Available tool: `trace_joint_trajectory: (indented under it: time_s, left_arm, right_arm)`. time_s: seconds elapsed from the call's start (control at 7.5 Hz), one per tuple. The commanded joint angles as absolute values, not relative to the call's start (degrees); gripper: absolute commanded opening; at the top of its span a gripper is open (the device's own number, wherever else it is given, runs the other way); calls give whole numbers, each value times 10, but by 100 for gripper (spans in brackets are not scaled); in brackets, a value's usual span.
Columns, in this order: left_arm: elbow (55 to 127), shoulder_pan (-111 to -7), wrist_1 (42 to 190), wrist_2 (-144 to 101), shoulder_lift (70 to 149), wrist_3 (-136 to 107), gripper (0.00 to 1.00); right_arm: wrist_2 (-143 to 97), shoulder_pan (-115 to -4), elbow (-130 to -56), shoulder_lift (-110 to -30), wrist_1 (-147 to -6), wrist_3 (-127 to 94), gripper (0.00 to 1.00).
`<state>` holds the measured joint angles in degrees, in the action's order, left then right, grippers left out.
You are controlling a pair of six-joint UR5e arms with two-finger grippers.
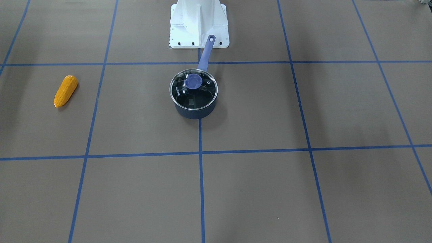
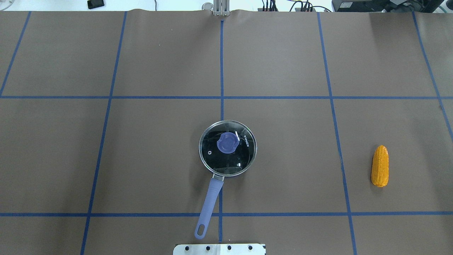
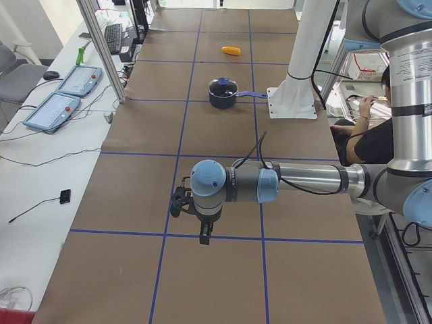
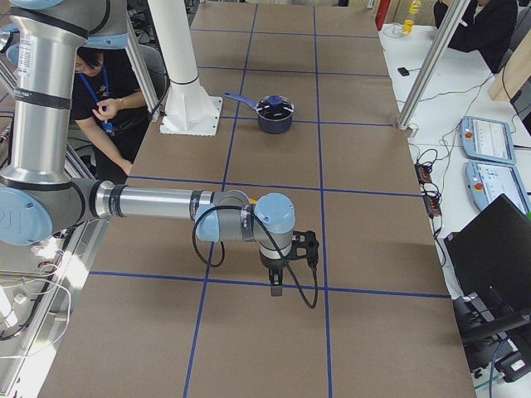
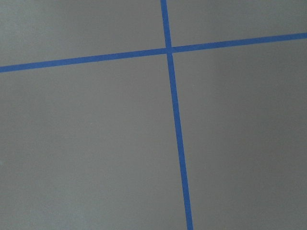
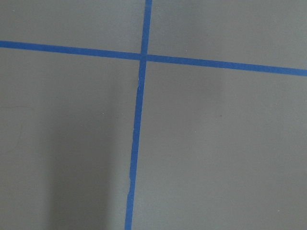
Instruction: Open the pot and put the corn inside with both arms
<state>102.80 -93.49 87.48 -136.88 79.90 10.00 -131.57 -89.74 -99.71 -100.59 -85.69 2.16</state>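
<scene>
Matte brown paper [image 5: 86, 143] ruled with flat blue tape [image 5: 176, 124] is all that my two wrist cameras see, well below them. In the side views my left gripper [image 3: 204, 236] and right gripper [image 4: 276, 288] hang fingers-down over that paper on opposite sides of the table. I cannot tell how far apart either pair of fingers stands. Neither has hold of the pot or the corn. The pot [image 1: 195, 111], a round, smooth, dark navy saucepan, sits just in front of my white base plate [image 1: 199, 23]. A shiny glass lid [image 1: 194, 92] with a purple knob [image 1: 193, 81] is seated on its rim. Its long purple-blue handle [image 2: 208, 203] points back toward my base, angled slightly to my left. The corn [image 2: 379, 165], orange-yellow and bumpy, lies flat well off to my right. Its long axis runs almost straight away from me.
</scene>
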Motion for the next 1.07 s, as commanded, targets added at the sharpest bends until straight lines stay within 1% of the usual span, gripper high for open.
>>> trace_joint_trajectory:
  time_s: [0.0,0.27,0.4,0.53,0.67,0.93]
  left_arm:
    - [1028,-924,907,-1368,803,99,99]
    - [1029,-922,911,-1370,808,98,99]
    - [1029,-923,946,-1370,815,98,99]
    - [1024,-921,1026,-1369,822,96,99]
    - [1015,-912,1083,-1372,844,91,99]
    - [1000,-910,1089,-1467,849,94,99]
  right_arm:
    - [-1316,-897,-998,-1005,-857,22,100]
    - [-1314,-897,-1010,-994,-848,15,100]
    - [-1313,-897,-1010,-988,-793,13,100]
    - [-1318,-897,-1004,-989,-719,13,100]
    - [-1348,-896,-1002,-988,-692,11,100]
    - [-1365,-896,-1000,-988,-684,12,100]
